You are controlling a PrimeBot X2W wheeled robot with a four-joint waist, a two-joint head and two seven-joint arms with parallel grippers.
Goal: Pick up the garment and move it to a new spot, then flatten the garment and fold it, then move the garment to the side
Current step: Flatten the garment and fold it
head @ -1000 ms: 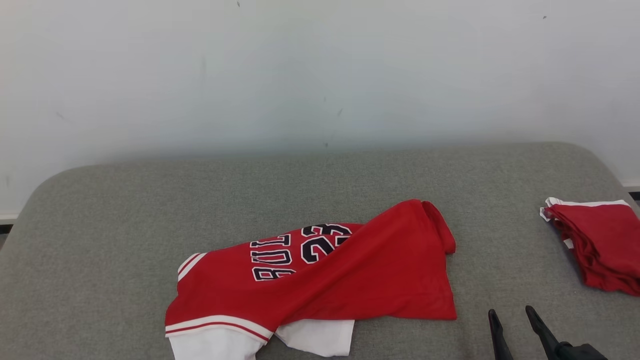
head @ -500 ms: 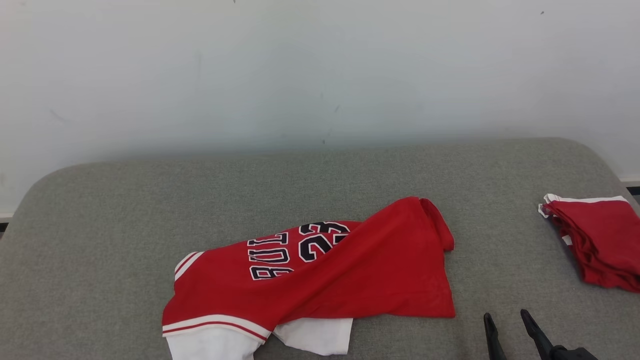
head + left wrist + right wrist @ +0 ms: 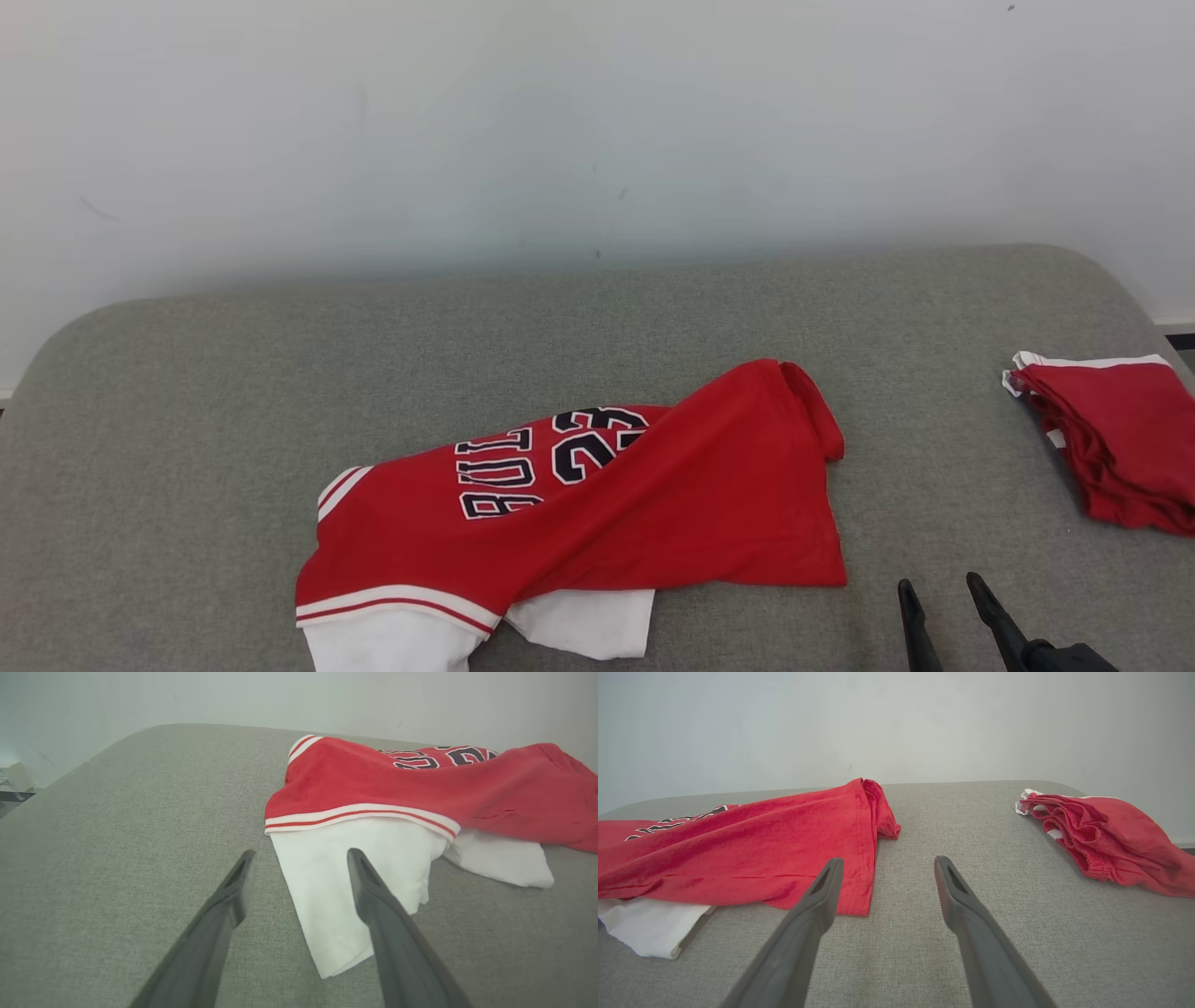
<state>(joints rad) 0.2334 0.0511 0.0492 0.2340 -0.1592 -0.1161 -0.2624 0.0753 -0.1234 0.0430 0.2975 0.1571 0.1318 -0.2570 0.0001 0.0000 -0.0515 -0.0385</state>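
Red jersey garment [image 3: 597,504] with white sleeves is laid crumpled on the grey fabric tabletop [image 3: 187,420]. Left hand [image 3: 300,854] and right hand [image 3: 888,860] are held apart, empty. If only one layer is pinched, bunching may be caused.

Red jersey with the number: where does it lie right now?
In the head view the red jersey lies crumpled at the lower middle of the grey cushion, left of the right gripper and the red pile.

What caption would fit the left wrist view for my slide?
Open left gripper poised before a crumpled red-and-white jersey on a grey cushion.
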